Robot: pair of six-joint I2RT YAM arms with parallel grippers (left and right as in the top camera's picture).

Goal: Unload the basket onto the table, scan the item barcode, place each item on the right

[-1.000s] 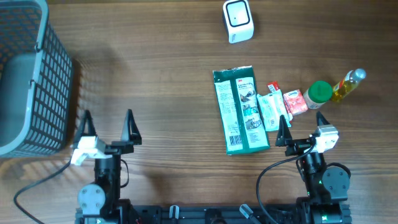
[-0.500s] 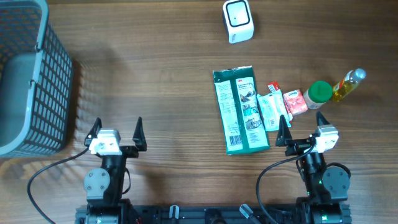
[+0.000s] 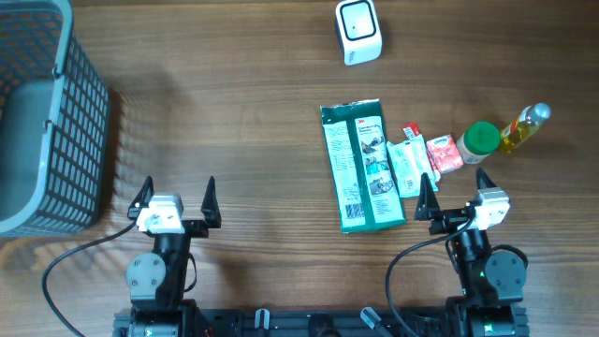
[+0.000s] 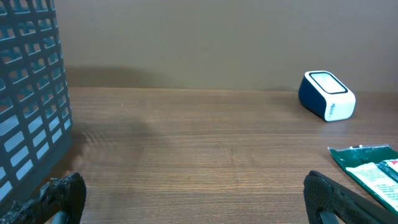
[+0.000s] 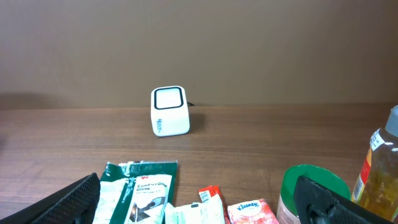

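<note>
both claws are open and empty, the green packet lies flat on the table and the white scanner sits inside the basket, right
No: the white scanner is not inside the basket; it stands on the table, well apart from it, as the overhead view shows. The rest holds: left claw and right claw are open and empty, and the green packet lies flat on the table.

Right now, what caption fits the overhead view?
Left end effector and right end effector, both open, before a scanner, packet, bottle and basket.
</note>
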